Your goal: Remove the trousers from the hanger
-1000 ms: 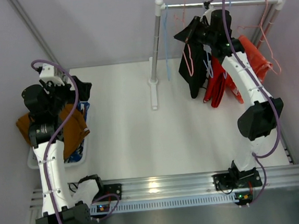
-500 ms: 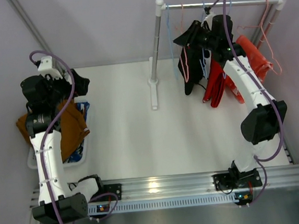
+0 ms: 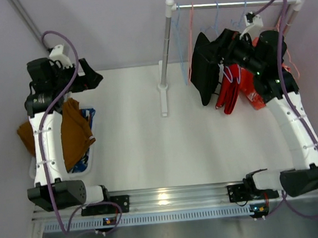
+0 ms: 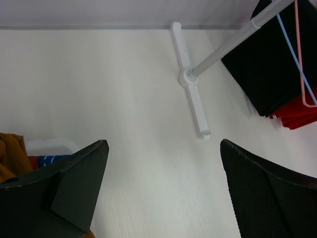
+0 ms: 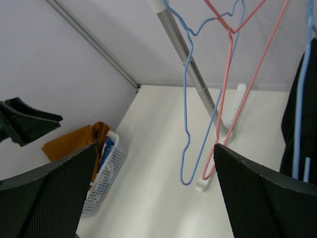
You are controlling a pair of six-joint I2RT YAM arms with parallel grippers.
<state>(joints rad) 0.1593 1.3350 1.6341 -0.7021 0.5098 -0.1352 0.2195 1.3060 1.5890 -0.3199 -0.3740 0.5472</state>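
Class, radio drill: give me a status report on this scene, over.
Left gripper, right gripper: jaws open, empty. Black trousers and red trousers hung on rail; tan trousers over basket. Bare hangers hang before right gripper.

Two arms: left arm [image 3: 44, 145], right arm [image 3: 296, 123]. One rack [image 3: 166, 46]. One basket [image 3: 34, 173]. At least five trousers: black trousers [image 3: 202, 73], red trousers [image 3: 227, 93], orange-red trousers, tan trousers [image 3: 74, 135], blue trousers [image 3: 88, 115]. At least two bare hangers: blue hanger [image 5: 187, 124], pink hanger [image 5: 247, 84].

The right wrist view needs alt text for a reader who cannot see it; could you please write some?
The right gripper, jaws wide open and empty, looks past an empty blue hanger and an empty pink hanger hanging by the rack post over a white table. At left, a white basket holds tan-brown trousers; black cloth hangs at the right edge.
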